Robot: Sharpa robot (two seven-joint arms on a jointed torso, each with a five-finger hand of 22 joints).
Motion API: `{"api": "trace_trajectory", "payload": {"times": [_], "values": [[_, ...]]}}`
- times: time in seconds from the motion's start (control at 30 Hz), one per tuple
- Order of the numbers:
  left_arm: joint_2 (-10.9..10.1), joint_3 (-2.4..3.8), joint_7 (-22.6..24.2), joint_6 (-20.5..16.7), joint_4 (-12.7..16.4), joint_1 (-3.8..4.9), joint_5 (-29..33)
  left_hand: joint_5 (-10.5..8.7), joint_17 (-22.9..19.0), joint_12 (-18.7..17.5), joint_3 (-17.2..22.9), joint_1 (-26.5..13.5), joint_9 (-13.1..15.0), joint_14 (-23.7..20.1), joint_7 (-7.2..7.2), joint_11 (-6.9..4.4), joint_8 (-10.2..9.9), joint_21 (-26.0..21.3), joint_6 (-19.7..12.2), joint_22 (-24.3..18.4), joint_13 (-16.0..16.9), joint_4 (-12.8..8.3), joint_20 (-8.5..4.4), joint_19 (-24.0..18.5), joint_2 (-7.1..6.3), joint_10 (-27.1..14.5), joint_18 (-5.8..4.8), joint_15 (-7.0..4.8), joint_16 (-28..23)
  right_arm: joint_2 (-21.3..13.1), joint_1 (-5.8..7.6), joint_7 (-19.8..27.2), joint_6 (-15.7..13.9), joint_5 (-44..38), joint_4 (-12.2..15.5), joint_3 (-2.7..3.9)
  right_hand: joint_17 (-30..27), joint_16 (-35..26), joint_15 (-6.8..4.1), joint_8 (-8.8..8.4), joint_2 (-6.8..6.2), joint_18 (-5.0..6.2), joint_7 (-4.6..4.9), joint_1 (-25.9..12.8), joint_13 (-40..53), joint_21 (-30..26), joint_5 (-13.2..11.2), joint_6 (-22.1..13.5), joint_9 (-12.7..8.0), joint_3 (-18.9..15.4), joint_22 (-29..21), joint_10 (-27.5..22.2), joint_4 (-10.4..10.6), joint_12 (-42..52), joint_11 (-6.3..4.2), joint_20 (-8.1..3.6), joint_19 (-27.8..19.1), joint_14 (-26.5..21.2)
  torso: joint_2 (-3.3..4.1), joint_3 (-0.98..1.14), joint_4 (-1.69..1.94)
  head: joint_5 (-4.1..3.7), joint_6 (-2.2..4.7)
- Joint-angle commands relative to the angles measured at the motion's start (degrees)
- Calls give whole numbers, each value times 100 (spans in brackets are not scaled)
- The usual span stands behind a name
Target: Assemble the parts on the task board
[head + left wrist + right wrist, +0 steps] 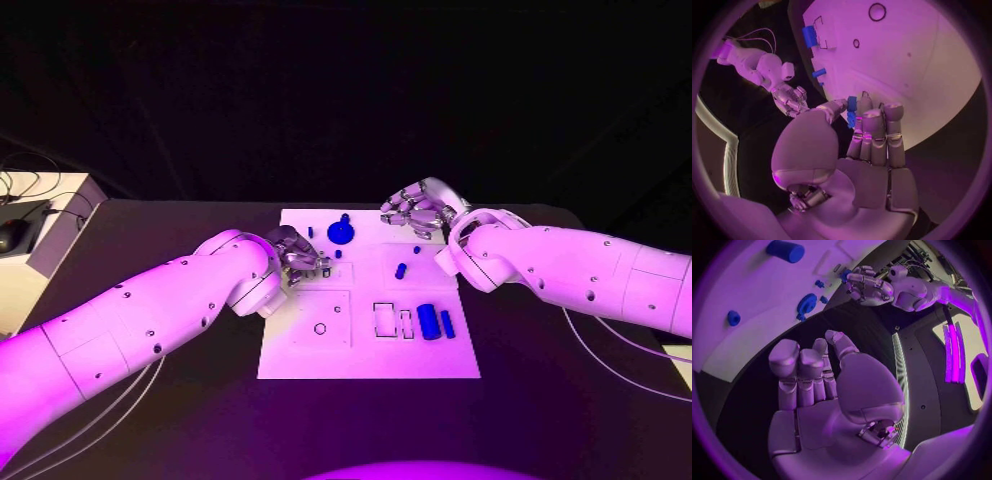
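Observation:
The white task board (368, 350) lies mid-table. My left hand (303, 257) hovers over the board's left side and pinches a small blue part (852, 111) between thumb and fingers. My right hand (421, 210) hangs by the board's far right corner; its palm (826, 405) holds nothing, the fingers bent and the thumb apart. On the board lie a round blue disc (340, 232), a small blue peg (401, 270), a thick blue block (427, 319) and a slim blue piece (447, 322). The disc (807, 304) also shows in the right wrist view.
Empty outlined slots (385, 318) and a small ring (320, 328) mark the board's near half. A white box with cables (36, 235) stands at the table's left edge. The black table (173, 420) surrounds the board.

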Motion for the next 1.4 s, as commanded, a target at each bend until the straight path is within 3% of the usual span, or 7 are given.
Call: {"api": "trace_trajectory", "payload": {"times": [0.03,0.3,0.53,0.73,0.93,1.1,1.4], "values": [[-75,46,278,369,61,7,582,29,-12,-44,718,75,-24,-51,51,14,-22,-43,-10,-14,-22,-772,11,-57,138,-63,52,5,-16,-7,-4,15,81,-58,24,1,5,-21,-15,1,15,5,7,38,-5,33,34,33,7,4,594,-31,-21,19,-12,-43,356,6,-5,5,3,-10,5],[-237,141,258,1384,-60,162,1326,-26,-109,4,572,144,-100,-262,140,99,-48,-213,-187,-102,-12,-742,69,-251,372,-279,86,82,0,-38,-7,14,74,-63,41,0,5,-21,-15,1,15,5,7,38,-5,33,34,33,7,4,594,-31,-21,19,-12,-43,356,6,0,6,-3,-3,30],[-189,148,-18,2605,-408,441,1649,-211,-325,182,231,244,-169,-589,282,235,-8,-537,-558,-282,17,-631,203,-542,867,-642,176,205,59,-48,-7,16,82,-63,46,0,1,-26,-16,5,14,6,7,31,-1,22,38,35,11,32,591,-31,-38,21,-13,-44,355,6,2,6,-2,15,37],[-10,127,-329,3263,-758,646,1613,-194,-461,267,152,377,-260,-641,297,241,89,-530,-599,-253,-59,-669,240,-544,875,-678,221,214,174,-45,-7,29,109,-60,73,0,-2,-31,-17,3,17,5,10,46,-2,25,38,33,11,49,592,-36,-54,17,-12,-44,355,4,7,6,-4,27,34],[254,10,-514,3610,-1159,870,1491,-192,-557,465,212,149,-314,-655,289,235,149,-546,-651,-255,-3,-663,250,-525,997,-700,229,215,236,-32,-7,30,125,-71,111,0,-1,-30,-15,0,22,5,12,54,-3,31,39,30,9,61,594,-38,-66,16,-11,-44,356,4,13,12,-10,41,42],[464,-112,-579,3785,-1420,1002,1316,-208,-611,609,178,2,-353,-652,260,212,207,-527,-615,-234,45,-893,240,-491,1010,-667,216,200,283,-18,-7,36,137,-90,129,1,-2,-33,-13,-10,27,7,20,68,-3,15,36,24,3,77,590,-42,-82,15,-7,-43,353,2,3,8,-4,42,35],[790,-318,-603,3516,-1683,1097,882,-204,-455,544,-475,-18,-646,-311,52,36,-137,-220,-22,-42,125,-888,93,-148,1064,-162,79,41,332,20,-6,51,120,-108,136,1,5,-29,-13,-22,34,9,23,79,-5,15,43,33,-7,110,590,-47,-114,10,-6,-42,354,4,-3,2,-1,63,39]]}}
